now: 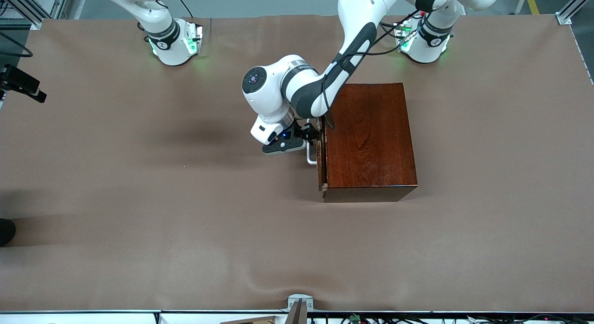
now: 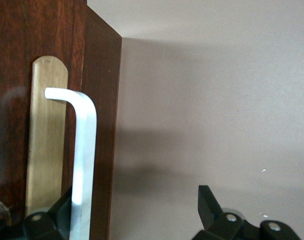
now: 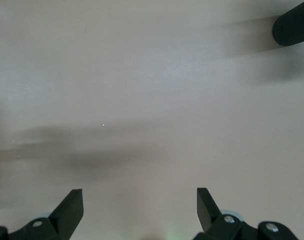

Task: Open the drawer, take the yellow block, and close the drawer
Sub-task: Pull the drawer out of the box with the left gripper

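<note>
The mahogany box (image 1: pixel 370 138) stands mid-table. Its drawer (image 1: pixel 320 168) faces the right arm's end of the table and looks shut or barely ajar. My left gripper (image 1: pixel 313 134) is open at the drawer front, at the end of the white loop handle (image 1: pixel 310 156) farther from the front camera. In the left wrist view the handle (image 2: pixel 84 150) runs down the dark drawer front (image 2: pixel 99 100), and the left gripper (image 2: pixel 136 195) straddles it, one finger (image 2: pixel 54 217) beside it. The yellow block is hidden. My right gripper (image 3: pixel 140 205) waits, open, over bare table cover.
Brown cover (image 1: pixel 185 198) spreads over the whole table. A black camera mount (image 1: pixel 21 82) sticks in at the right arm's end. A dark ribbed cylinder (image 3: pixel 292 22) shows at the edge of the right wrist view.
</note>
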You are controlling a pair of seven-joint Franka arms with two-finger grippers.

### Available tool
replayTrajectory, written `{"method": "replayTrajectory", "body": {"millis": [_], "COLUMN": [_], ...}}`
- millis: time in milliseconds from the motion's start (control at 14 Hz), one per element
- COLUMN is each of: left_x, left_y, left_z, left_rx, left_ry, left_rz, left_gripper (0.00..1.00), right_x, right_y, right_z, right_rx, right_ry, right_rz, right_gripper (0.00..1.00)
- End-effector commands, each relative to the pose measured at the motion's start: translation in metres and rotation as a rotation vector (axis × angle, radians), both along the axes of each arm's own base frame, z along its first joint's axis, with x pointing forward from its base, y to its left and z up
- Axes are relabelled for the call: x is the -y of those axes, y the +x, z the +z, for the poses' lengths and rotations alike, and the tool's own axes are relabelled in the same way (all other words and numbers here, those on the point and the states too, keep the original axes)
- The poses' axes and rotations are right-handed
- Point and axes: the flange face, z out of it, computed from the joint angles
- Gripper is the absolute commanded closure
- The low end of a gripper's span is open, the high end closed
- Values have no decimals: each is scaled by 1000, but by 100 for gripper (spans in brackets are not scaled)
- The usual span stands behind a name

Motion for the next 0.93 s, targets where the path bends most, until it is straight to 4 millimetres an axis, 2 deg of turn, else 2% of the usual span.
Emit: {"method": "replayTrajectory", "body": {"millis": [0, 857], "left_x": [19, 38], "left_y": [-8, -15], "left_z": [4, 19], "left_rx": [37, 58], "left_ry": [-38, -133], "left_rz": [18, 37], "left_gripper": [0, 0], "right_x": [3, 1], "right_y": [0, 2], "right_z": [3, 0], "right_rx": [1, -5], "right_ry": [19, 19], "right_rz": [-2, 0], "right_gripper": [0, 0]}}
